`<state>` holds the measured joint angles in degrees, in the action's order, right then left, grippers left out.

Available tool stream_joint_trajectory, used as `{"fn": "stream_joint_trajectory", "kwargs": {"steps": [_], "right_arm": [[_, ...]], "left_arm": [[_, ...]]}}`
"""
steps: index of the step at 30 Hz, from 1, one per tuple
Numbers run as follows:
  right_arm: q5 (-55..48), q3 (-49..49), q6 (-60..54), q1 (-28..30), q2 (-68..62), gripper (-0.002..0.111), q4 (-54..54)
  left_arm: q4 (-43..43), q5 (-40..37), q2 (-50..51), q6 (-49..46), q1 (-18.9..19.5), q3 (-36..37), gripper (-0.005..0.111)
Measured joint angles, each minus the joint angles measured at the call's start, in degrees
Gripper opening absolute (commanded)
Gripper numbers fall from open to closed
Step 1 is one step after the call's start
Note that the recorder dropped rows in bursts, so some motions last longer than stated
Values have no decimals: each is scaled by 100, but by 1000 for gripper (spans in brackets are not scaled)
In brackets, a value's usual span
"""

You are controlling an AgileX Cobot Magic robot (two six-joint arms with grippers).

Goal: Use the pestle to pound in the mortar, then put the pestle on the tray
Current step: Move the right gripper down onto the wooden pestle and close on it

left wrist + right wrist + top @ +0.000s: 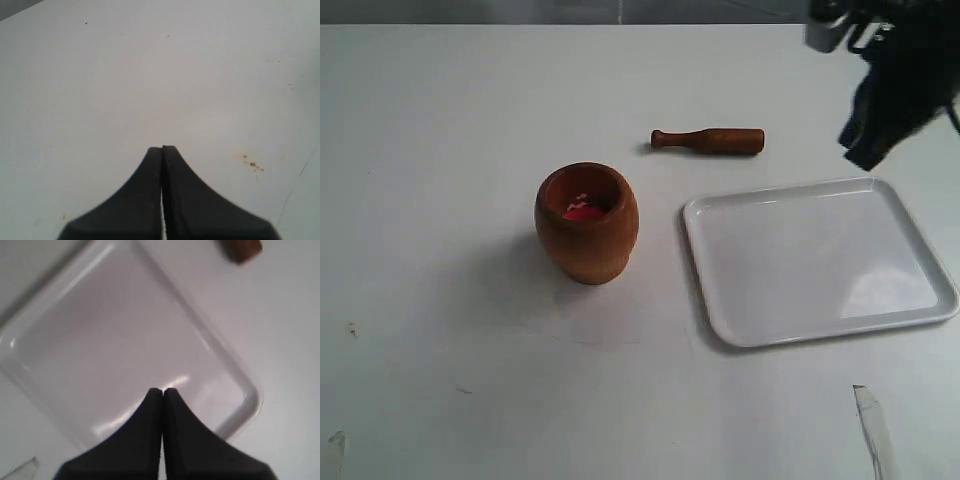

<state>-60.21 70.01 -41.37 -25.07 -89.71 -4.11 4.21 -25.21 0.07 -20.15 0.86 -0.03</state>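
Note:
The orange-brown wooden mortar [587,222] stands upright left of centre, with something red inside. Behind it and to the right, the dark reddish-brown pestle [709,140] lies flat on the table, its small knob pointing left. The white tray [817,258] sits at the right with nothing on it. My right gripper [162,390] is shut and empty, held above the tray [120,340]; one end of the pestle [241,249] shows at the edge of its view. In the exterior view the right arm [895,75] hangs at the top right. My left gripper [162,147] is shut over bare table.
A strip of white tape [873,430] lies near the front right edge of the table. Small brown stains [252,164] mark the white table surface beside the left gripper. The left arm is out of the exterior view.

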Motion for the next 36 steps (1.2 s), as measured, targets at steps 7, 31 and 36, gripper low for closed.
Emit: {"fn": "stream_joint_trajectory", "kwargs": {"steps": [7, 31, 36], "right_arm": [[175, 2245, -275, -693, -2034, 0, -65], [-534, 4906, -2027, -693, -4874, 49, -88], [-516, 4906, -2027, -693, -4882, 48, -221]], "left_arm": [[0, 0, 0, 0, 0, 0, 0], [0, 0, 0, 0, 0, 0, 0], [0, 0, 0, 0, 0, 0, 0]]}}
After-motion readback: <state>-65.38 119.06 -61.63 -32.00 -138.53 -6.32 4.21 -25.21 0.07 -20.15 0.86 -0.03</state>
